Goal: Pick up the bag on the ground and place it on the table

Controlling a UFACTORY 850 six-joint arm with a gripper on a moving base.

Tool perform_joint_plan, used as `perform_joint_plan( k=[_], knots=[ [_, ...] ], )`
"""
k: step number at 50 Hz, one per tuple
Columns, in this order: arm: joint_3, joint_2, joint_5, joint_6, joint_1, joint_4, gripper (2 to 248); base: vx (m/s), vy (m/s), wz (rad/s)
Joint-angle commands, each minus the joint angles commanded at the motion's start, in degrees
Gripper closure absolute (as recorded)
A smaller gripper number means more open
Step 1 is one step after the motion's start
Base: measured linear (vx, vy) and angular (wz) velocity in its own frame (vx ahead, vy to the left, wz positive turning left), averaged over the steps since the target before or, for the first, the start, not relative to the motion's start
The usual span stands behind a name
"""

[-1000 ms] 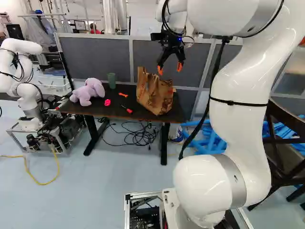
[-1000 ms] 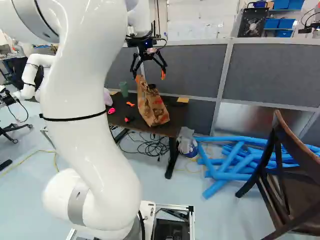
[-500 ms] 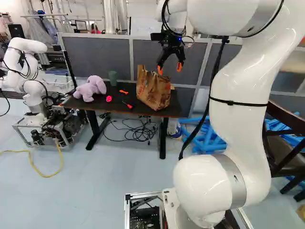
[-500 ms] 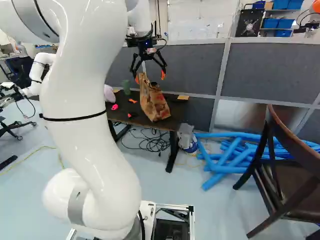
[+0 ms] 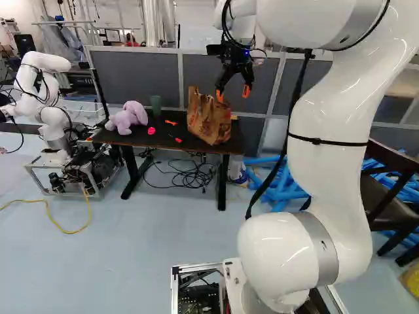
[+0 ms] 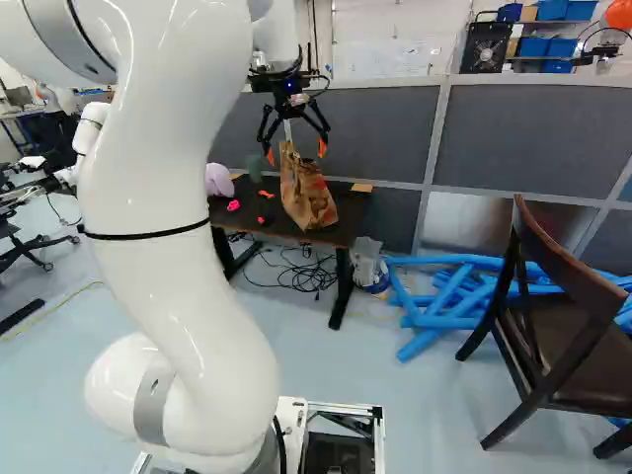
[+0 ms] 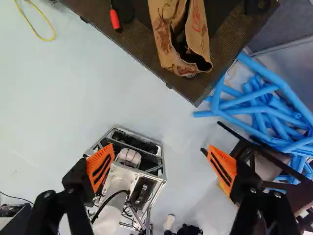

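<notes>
Paper bag (image 5: 209,124) stands on the surface (image 5: 147,138), top open. Gripper (image 5: 233,93) hangs in the air, jaws spread wide, bag ahead and well apart. Same surface: purple plush toy (image 5: 126,119), green cup (image 5: 156,105), red screwdriver (image 7: 115,18).

A brown paper bag (image 5: 209,124) is carried by the dark table (image 5: 157,139); between it and a purple plush toy (image 5: 127,118), a green cup (image 5: 156,104), a pink item (image 5: 151,131), an orange item (image 5: 171,123) and a red-handled tool (image 5: 178,140) are seen.
</notes>
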Motion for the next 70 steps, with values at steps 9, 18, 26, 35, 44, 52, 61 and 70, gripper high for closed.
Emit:
perform_joint_plan(
  k=[9, 18, 26, 35, 44, 52, 61, 70],
  knots=[
    [0.0, 0.0, 0.0, 0.0, 0.0, 0.0, 3, 0.026, 0.003, 0.002],
    [0.3, 0.1, 0.4, 0.1, 0.0, 0.0, 3, 0.0, 0.0, 0.0],
    [0.8, 0.3, 1.1, 0.2, 0.0, 0.0, 3, 0.0, 0.0, 0.0],
    [1.8, 0.7, 2.5, 0.5, 0.0, 0.0, 3, 0.0, 0.0, 0.0],
    [3.1, 1.2, 4.3, 0.9, 0.1, 0.0, 3, 0.0, 0.0, 0.0],
    [4.6, 1.8, 6.4, 1.3, 0.1, 0.0, 3, 0.0, 0.0, 0.0],
    [6.7, 2.6, 9.3, 1.9, 0.1, 0.0, 3, 0.0, 0.0, 0.0],
    [9.2, 3.5, 12.7, 2.6, 0.2, 0.1, 3, 0.0, 0.0, 0.0]
  ],
)
